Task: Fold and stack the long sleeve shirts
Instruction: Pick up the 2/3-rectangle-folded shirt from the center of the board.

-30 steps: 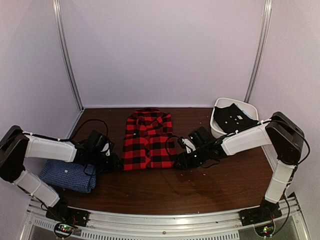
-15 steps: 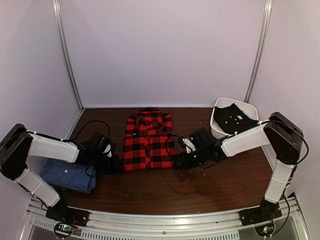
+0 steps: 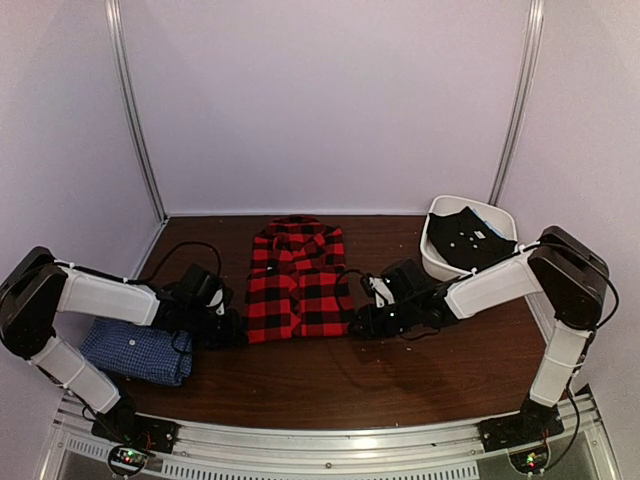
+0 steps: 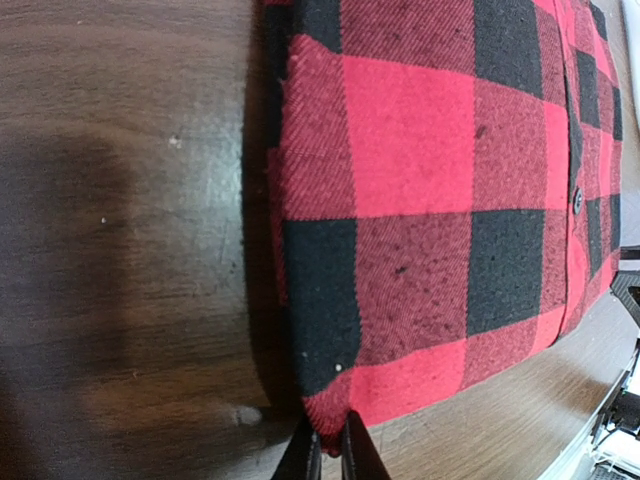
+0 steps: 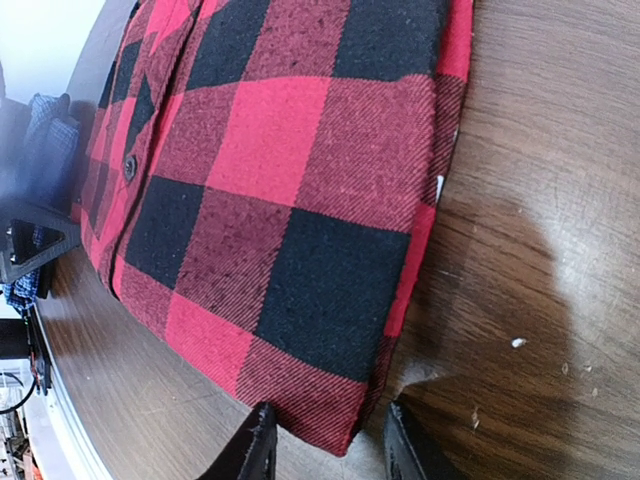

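Observation:
The red-and-black plaid shirt [image 3: 295, 280] lies folded into a rectangle mid-table, collar to the back. My left gripper [image 3: 238, 335] is at its near left corner. In the left wrist view the fingers are pinched on that corner of the plaid shirt [image 4: 430, 200], so the left gripper [image 4: 327, 455] is shut on it. My right gripper [image 3: 357, 328] is at the near right corner. Its fingers stand apart on either side of the corner of the plaid shirt [image 5: 290, 200], so the right gripper [image 5: 328, 412] is open. The blue checked shirt [image 3: 135, 350] lies folded at the near left.
A white bin [image 3: 502, 217] at the back right holds a dark garment [image 3: 465, 238]. Bare brown table [image 3: 400, 380] lies in front of the plaid shirt. Purple walls close in the back and sides.
The left jaws have closed onto the plaid shirt's near left corner. The right jaws have narrowed a little around the near right corner. Both arms barely shifted.

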